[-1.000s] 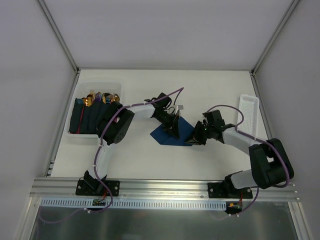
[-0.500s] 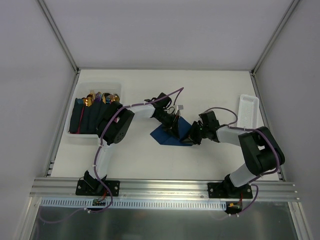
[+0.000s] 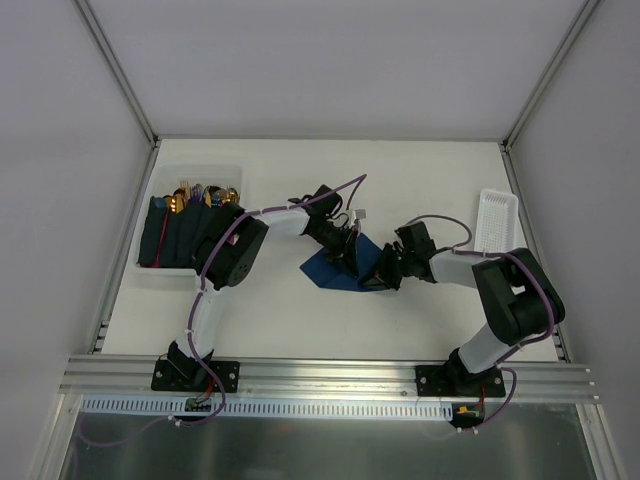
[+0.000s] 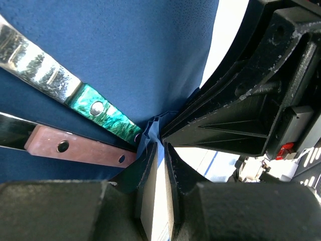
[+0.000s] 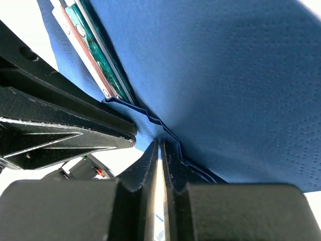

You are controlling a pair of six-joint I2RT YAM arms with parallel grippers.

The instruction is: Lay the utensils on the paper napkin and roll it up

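placing: done, utensils [image 4: 75, 95] lying on paper napkin [image 5: 225, 75] | left gripper [image 4: 159, 145], right gripper [image 5: 160, 143]: nearly closed, pinching the napkin's crumpled edge | roll: barely begun, all left

paper napkin [image 4: 125, 50]: navy, dimpled sheet, near edge crumpled, pinched between tips of left tool [image 4: 160, 148] and right tool [image 5: 160, 145] | utensils [image 4: 55, 83]: shiny slim handles side by side on napkin, just beyond both tips

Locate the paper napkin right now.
Top view: the paper napkin lies mid-table, its edge pinched by the left gripper and the right gripper, with the utensils on it.
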